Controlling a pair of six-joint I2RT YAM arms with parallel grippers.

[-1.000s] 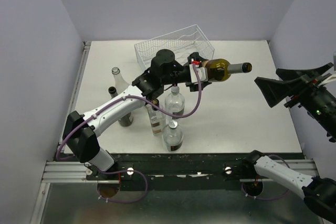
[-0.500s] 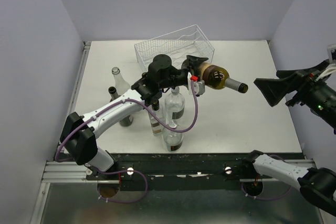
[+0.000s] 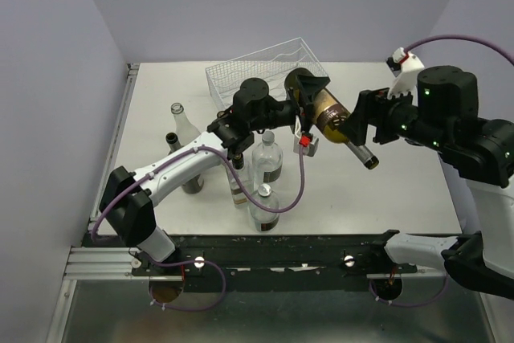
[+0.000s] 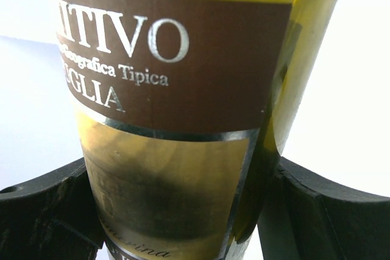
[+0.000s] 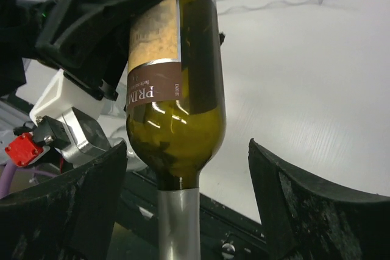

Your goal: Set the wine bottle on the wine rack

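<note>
Top external view: rack [image 3: 265,70] at the back holds no bottle. The wine bottle [image 3: 331,114] hangs tilted just before it, clamped by left gripper [image 3: 305,92]. Right gripper [image 3: 360,122] is spread around its neck. Placing remains.

A: Bottle finish?
B: The wine bottle [image 5: 194,77] is recorded as glossy olive-green glass. Its label [image 4: 183,71] is noted as matt brown paper with silvery lettering, the neck sleeve [image 5: 178,223] as satin grey foil.
A: Remainder?
B: The fingers [image 5: 304,205] are found to be rough, matt black plastic. The wine rack [image 3: 265,70] is white coated wire, and the counter [image 3: 385,182] is smooth matt white.
</note>
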